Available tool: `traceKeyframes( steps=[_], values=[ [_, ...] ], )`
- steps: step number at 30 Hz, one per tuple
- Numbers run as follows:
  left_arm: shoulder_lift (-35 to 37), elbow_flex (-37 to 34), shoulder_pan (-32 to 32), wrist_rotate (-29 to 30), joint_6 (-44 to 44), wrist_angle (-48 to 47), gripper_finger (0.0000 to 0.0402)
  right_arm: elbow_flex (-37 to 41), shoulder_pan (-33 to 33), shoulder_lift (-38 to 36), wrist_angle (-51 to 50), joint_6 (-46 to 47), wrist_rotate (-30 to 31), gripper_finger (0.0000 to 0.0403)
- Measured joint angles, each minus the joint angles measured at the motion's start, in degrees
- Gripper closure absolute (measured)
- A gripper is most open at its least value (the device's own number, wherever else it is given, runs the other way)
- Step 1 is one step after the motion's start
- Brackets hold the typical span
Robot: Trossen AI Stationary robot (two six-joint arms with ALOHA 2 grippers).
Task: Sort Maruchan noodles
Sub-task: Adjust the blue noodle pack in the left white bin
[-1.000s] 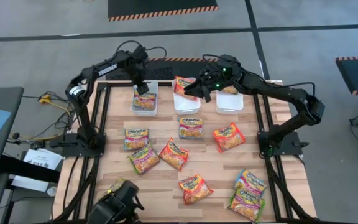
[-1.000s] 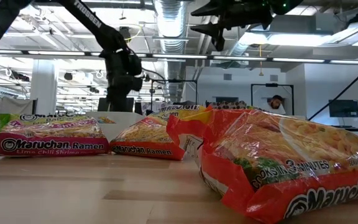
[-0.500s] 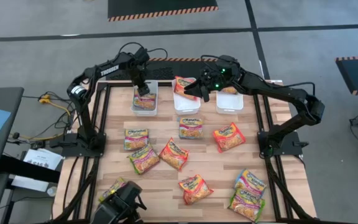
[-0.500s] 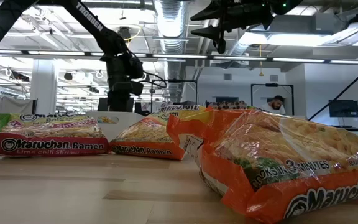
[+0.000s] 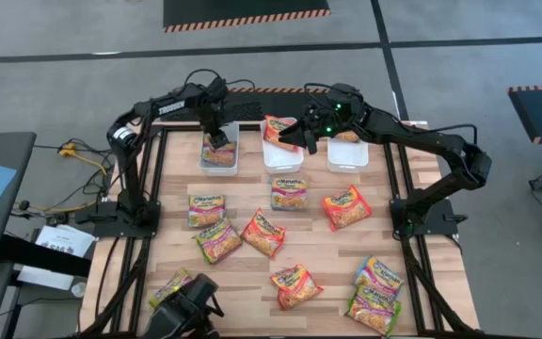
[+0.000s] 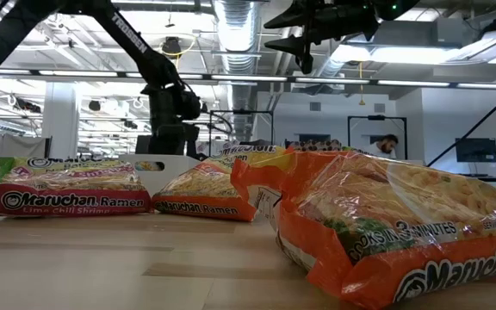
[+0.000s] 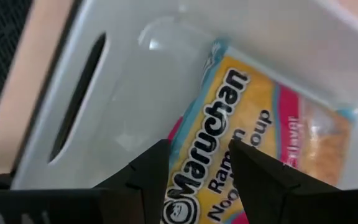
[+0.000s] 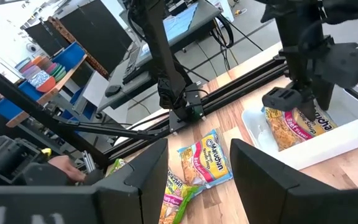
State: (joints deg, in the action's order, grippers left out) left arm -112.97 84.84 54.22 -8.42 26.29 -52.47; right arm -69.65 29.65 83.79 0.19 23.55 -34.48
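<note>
Left wrist view shows the left hand (image 7: 197, 168) fingers apart over a Maruchan packet (image 7: 253, 137) in the far-left bin (image 7: 104, 93): light, crinkly, slippery, best pinched across a short edge.

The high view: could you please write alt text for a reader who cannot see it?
Seen from above, the left gripper reaches into the leftmost white bin, over a Maruchan packet. The right gripper hovers over the middle bin. Nine more noodle packets lie scattered on the wooden table.
</note>
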Motion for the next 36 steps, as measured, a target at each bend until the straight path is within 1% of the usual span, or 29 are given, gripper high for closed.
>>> traceKeyframes(
  steps=[9, 12, 15, 20, 21, 28, 36],
  values=[
    [-3.0, 0.3, -0.5, 1.2, -0.6, -0.4, 0.0247, 0.0, 0.0, 0.0, 0.0, 0.0, 0.0, 0.0204],
    [-3.0, 0.3, -0.6, 1.2, 0.2, -0.5, 0.0259, 0.0, 0.0, 0.0, 0.0, 0.0, 0.0, 0.0204],
    [-3.1, 0.3, -0.6, 1.3, 1.2, -0.4, 0.0292, 0.0, 0.0, 0.0, 0.0, 0.0, 0.0, 0.0204],
    [-3.1, 0.2, -0.9, 1.2, 2.0, -0.1, 0.0381, 0.0, 0.0, 0.0, 0.0, 0.0, 0.0, 0.0204],
    [-3.1, 0.2, -0.9, 1.2, 2.1, -0.1, 0.0390, 0.0, 0.0, 0.0, 0.0, 0.0, 0.1, 0.0204],
    [-2.4, 0.0, -1.0, 1.8, 2.2, -0.3, 0.0401, 0.0, 0.0, 0.0, 0.0, 0.0, 0.1, 0.0204],
    [2.2, -0.2, -2.3, 5.2, 1.9, -1.5, 0.0401, 0.0, 0.0, 0.0, 0.0, 0.0, 0.1, 0.0204]
  ],
)
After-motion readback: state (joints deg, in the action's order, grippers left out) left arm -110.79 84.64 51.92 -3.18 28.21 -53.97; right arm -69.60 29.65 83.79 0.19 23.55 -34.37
